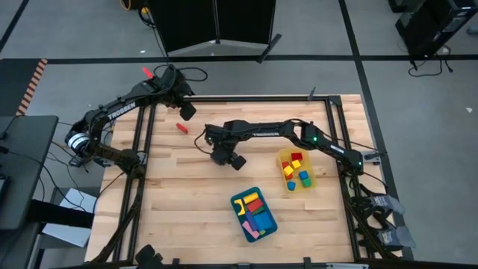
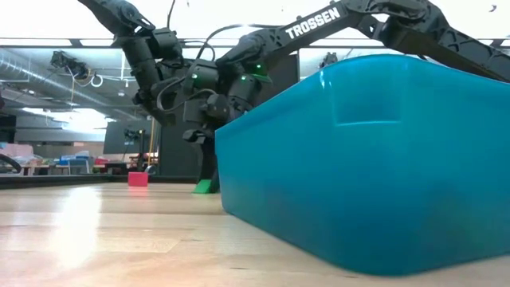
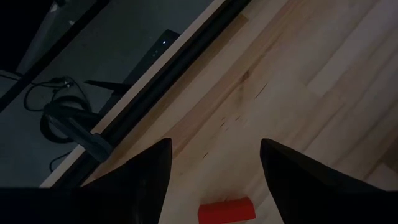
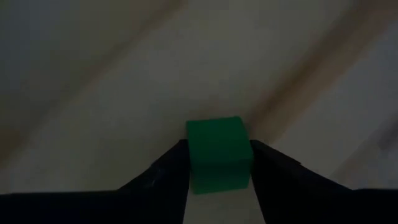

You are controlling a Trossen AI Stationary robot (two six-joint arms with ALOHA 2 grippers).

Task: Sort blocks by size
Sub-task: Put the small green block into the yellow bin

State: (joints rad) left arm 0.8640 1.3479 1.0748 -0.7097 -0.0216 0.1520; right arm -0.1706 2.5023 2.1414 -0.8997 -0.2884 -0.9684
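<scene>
Sitting nearest the front edge, the blue tray [image 1: 240,226] is holding several blocks, with the yellow bin [image 1: 282,161] of small cubes lying farther back to its right. Left of the bin, over open tabletop, the right gripper [image 4: 219,163] is clamping a green cube [image 4: 218,151] between its fingers. Farthest back, the left gripper [image 3: 214,160] is hovering spread apart above a red block [image 1: 181,128] near the table's [image 1: 187,217] far-left edge.

I see grey floor [image 1: 89,45] with dark seam lines around table, black cabinet [image 1: 216,22] behind it, ceiling ducts [image 2: 48,68], bright windows beyond
</scene>
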